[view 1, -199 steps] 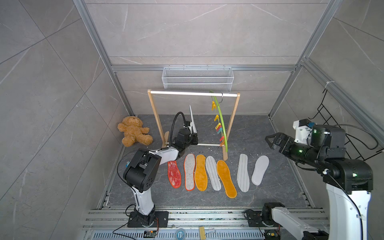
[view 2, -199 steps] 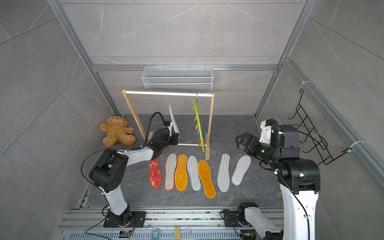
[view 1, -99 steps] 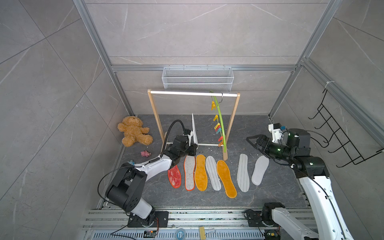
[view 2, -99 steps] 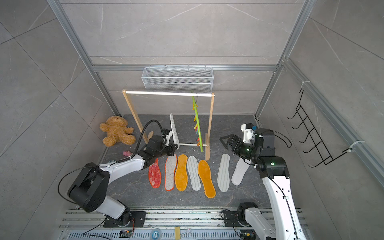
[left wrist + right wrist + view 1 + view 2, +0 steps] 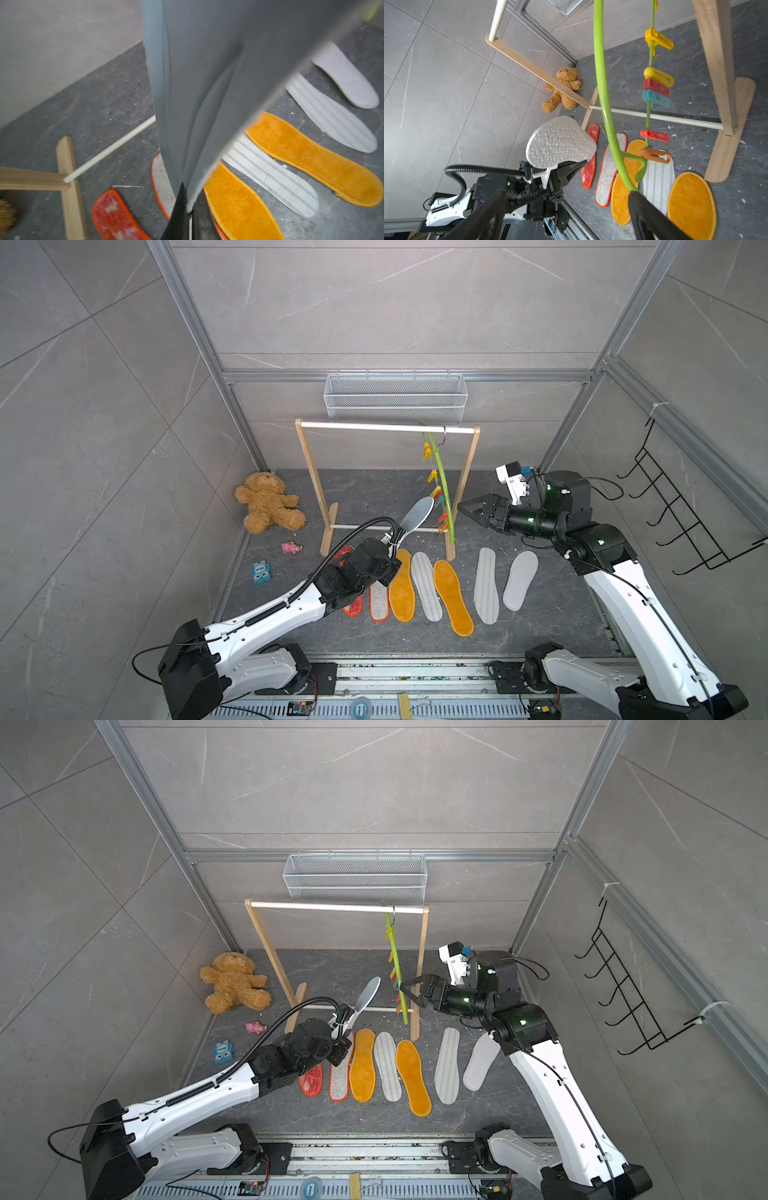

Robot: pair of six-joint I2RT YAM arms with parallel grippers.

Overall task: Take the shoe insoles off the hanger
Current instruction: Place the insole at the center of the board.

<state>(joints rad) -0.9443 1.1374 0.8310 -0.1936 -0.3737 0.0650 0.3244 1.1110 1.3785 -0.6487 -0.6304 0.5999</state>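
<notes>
Gripping pale blue-grey insole [image 5: 417, 512]: left gripper [image 5: 396, 537], clamped shut, insole held upright just beside hanger [image 5: 441, 481]. Right gripper [image 5: 408, 995]: jaws spread wide at hanger's lower end. Seven floor insoles [image 5: 451, 593]: flat below hanger.

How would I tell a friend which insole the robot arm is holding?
Find the wooden rail frame at the back of the floor. Just in front of its lower crossbar, the left end effector is shut on a pale grey insole. Unlike the seven insoles lying flat in a row, it alone sticks up in the air.
</notes>
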